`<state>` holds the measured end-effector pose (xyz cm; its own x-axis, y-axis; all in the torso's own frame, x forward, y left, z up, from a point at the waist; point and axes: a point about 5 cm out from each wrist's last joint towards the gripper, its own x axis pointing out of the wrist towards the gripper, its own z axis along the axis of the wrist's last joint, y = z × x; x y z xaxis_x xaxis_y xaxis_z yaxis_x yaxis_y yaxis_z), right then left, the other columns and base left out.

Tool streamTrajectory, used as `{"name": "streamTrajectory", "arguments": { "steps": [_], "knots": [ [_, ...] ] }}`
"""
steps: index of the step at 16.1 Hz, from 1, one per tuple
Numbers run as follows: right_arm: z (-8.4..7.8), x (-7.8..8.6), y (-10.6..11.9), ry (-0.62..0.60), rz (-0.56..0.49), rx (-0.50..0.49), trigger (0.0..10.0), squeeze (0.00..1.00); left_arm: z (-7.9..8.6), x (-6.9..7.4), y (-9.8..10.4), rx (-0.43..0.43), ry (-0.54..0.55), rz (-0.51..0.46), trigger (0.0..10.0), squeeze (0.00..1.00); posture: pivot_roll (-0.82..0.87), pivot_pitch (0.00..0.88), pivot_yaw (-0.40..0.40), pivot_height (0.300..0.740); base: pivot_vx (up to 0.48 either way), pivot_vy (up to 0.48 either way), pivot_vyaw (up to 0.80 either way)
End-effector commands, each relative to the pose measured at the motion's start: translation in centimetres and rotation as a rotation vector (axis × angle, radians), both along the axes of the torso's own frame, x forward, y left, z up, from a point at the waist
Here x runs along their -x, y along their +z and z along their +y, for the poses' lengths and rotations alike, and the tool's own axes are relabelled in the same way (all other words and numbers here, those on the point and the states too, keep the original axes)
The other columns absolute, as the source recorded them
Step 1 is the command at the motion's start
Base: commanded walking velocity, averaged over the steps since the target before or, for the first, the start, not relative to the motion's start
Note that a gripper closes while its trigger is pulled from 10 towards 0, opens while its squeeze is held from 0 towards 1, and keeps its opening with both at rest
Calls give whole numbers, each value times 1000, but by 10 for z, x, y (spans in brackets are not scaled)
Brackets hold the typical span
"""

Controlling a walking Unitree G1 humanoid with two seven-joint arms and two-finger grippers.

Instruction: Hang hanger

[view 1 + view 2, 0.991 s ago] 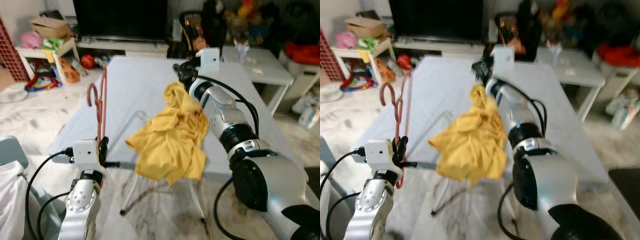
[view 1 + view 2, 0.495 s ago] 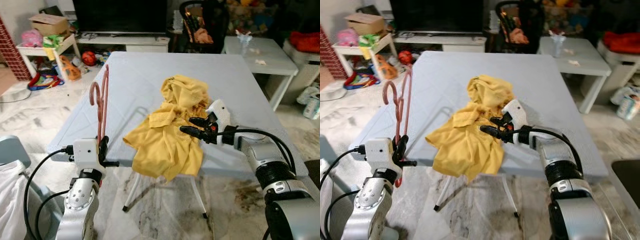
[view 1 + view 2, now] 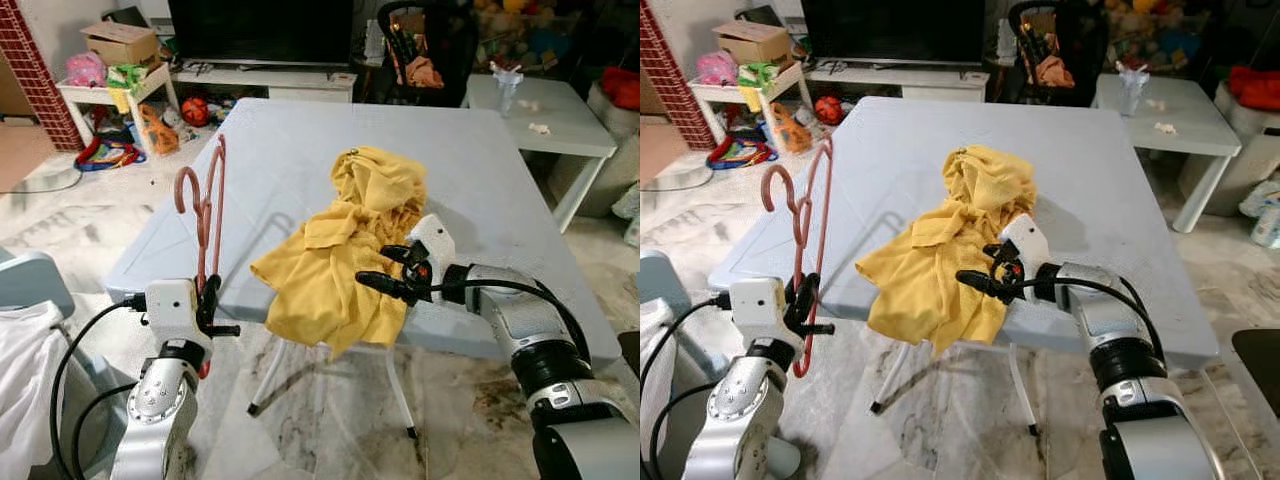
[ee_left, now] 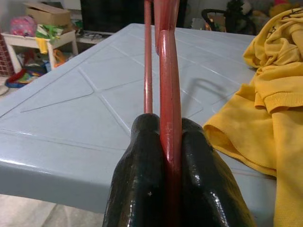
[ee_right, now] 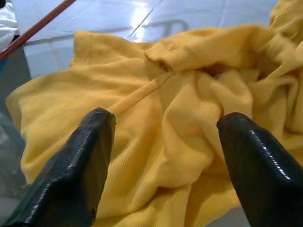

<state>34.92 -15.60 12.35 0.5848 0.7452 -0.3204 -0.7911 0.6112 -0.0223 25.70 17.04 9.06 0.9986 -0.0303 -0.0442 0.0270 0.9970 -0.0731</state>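
Right hand (image 3: 388, 268) spread over yellow shirt (image 3: 345, 255) hanging off desk (image 3: 280, 160) edge, left hand (image 4: 168, 156) pinching upright red hanger (image 3: 203, 205) beside desk; a shallow grab may drag shirt off.

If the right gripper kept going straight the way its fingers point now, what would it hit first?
Most likely the yellow shirt: the right gripper, fingers open, points straight at its crumpled folds on the table. Depth is hard to judge.

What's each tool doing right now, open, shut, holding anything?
Left tool: shut on the red hanger, held upright at the table's near edge.
Right tool: open, empty, over the yellow shirt.
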Motion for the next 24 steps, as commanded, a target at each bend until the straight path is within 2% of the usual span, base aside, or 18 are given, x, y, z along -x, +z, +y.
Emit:
{"name": "streamTrajectory", "arguments": {
  "steps": [1,5,8,9,10,11,15,16,19,20,21,22,23,24],
  "knots": [
    [2,-1,6,7,-28,15,10000,1000,0,0,-6,-3,-1,36,10000,0,-11,0,-20,740,0,0,0],
    [3,-1,4,2,-33,37,10000,1000,-2,1,-9,-11,8,52,10000,0,-10,0,-23,740,0,0,0],
    [13,-3,0,-49,-27,38,10000,1000,-1,1,-10,-19,17,61,10000,0,-7,0,-27,740,0,0,0],
    [18,-5,-1,-100,-9,6,10000,812,-1,1,-10,-22,17,62,10000,0,-7,0,-27,740,0,0,0],
    [20,-7,-2,-135,-31,30,10000,24,-1,1,-10,-22,17,61,10000,0,-2,0,-29,740,0,0,0],
    [26,-9,-4,-187,-53,60,10000,0,-1,1,-10,-23,18,61,10000,0,-2,0,-29,740,0,0,0],
    [26,-15,-6,-321,-106,138,10000,0,-1,2,-10,-29,23,64,10000,0,3,0,-37,740,0,0,0],
    [23,-16,-6,-362,-111,135,10000,1000,-1,2,-10,-29,26,66,10000,0,3,0,-38,740,0,0,0],
    [23,-12,-17,-322,-62,197,10000,1000,-3,3,-12,-25,22,71,10000,0,-2,0,-41,740,0,0,0],
    [26,-7,-23,-280,-27,209,10000,784,-3,2,-11,-23,21,71,10000,0,-3,0,-42,740,0,0,0],
    [29,-3,-28,-254,1,202,10000,0,-3,2,-11,-23,20,71,10000,0,-3,0,-42,740,0,0,0],
    [32,0,-32,-237,21,195,2588,0,-4,2,-11,-22,18,71,10000,0,-3,0,-42,740,0,0,0],
    [33,0,-35,-255,28,187,0,0,-4,1,-11,-22,16,70,10000,0,-1,0,-43,740,0,0,0],
    [34,2,-38,-276,56,168,0,0,-4,1,-11,-21,16,69,10000,0,0,0,-43,740,0,0,0]
  ]
}}
